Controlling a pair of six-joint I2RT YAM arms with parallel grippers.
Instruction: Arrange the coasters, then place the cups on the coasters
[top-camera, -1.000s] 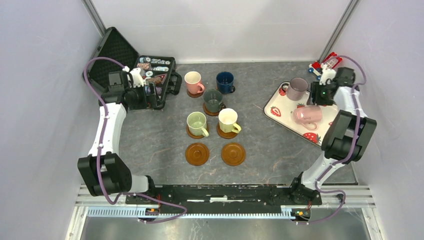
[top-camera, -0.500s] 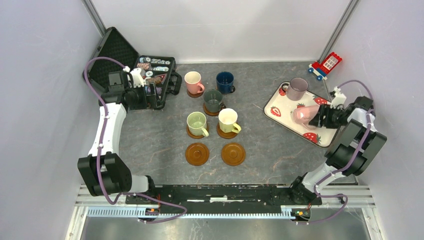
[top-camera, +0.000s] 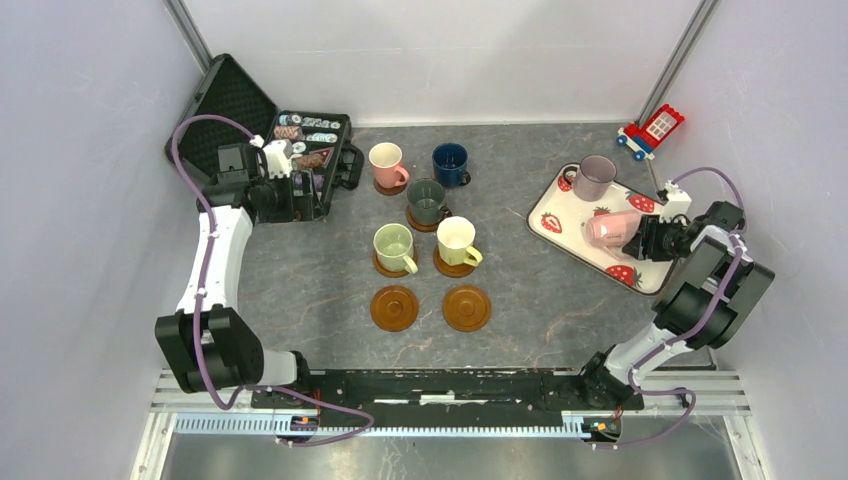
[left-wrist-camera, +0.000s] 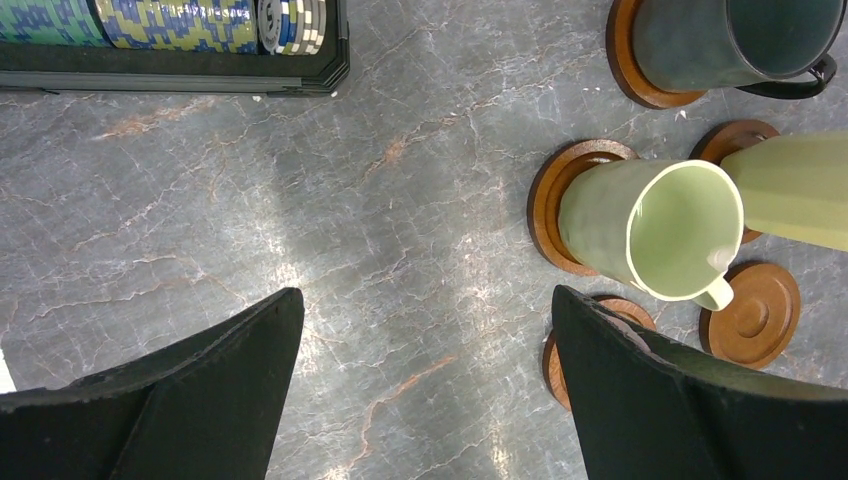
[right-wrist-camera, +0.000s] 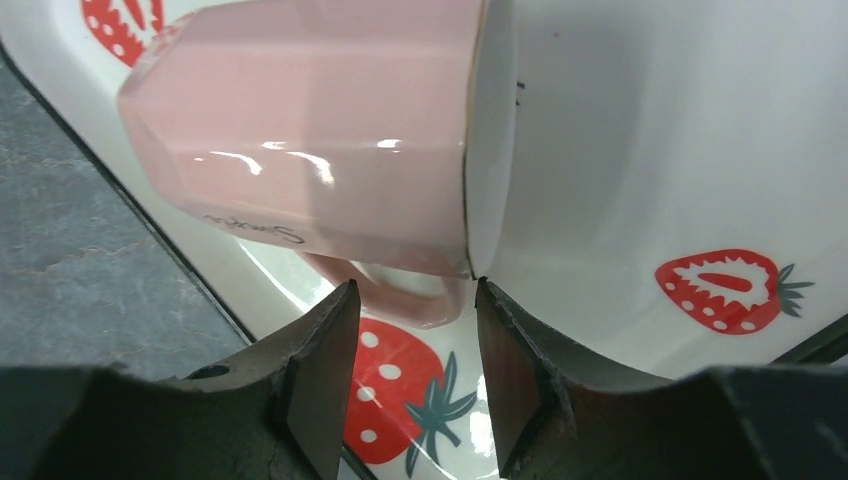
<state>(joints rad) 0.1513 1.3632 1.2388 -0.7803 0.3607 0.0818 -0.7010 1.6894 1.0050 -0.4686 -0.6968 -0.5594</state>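
seven round wooden coasters (top-camera: 394, 307) with ringed centres lie on the grey marbled table (top-camera: 300, 290); five carry glossy ceramic mugs (top-camera: 427, 200), two are bare. two more mugs are on the white strawberry-print tray (top-camera: 556, 214): the mauve-grey mug (top-camera: 597, 176) stands upright beyond the right gripper (right-wrist-camera: 415, 290), and the faceted pale pink mug (right-wrist-camera: 310, 140) lies on its side right at that gripper's tips. its loop handle (right-wrist-camera: 395, 298) sits between the two black fingers (right-wrist-camera: 320, 380), which stand about half apart; whether they pinch it i cannot tell. the left gripper (left-wrist-camera: 422, 300) hovers spread wide over bare table, the light green mug (left-wrist-camera: 640, 225) off to one finger's side. a second ago the right gripper was up by the mauve-grey mug; now it is low at the toppled one. the left gripper has not moved.
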